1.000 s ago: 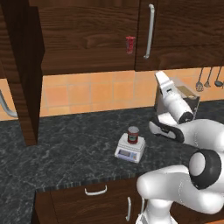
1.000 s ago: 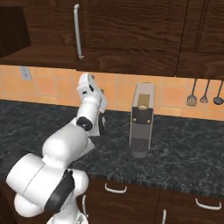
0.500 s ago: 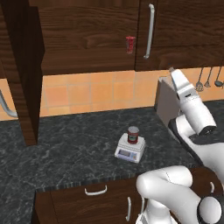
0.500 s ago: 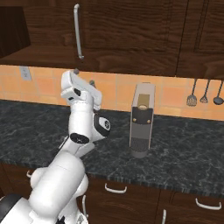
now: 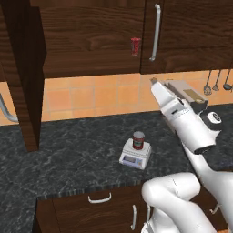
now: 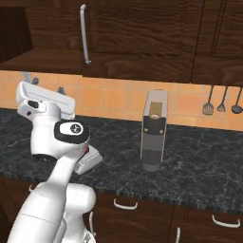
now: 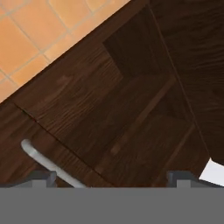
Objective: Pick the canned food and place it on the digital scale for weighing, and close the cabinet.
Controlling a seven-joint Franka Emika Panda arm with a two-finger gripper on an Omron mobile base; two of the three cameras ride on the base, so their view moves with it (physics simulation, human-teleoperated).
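One of two jobs looking done: tin on scale, left door hanging open.

Sitting upright on the digital scale (image 5: 135, 158), the canned food (image 5: 138, 140), long axis vertical, silvery lid facing up, label toward the near side; already placed for weighing, so no longer needing a grip. Resting near the front edge of the dark surface (image 5: 68, 154), that scale, display strip turned to the near side. Swinging out toward the near left, the cabinet (image 5: 91, 41) door (image 5: 25, 77), edge-on and reaching down past the tiled wall; likely the remaining step. Pointing up toward dark wood and a silver bar handle (image 7: 46, 162) in the hand view, the claw (image 7: 109, 179); tips well apart at the bottom edge, spread wide, gripping nothing. Standing to the right, a grey coffee machine (image 6: 154, 130).
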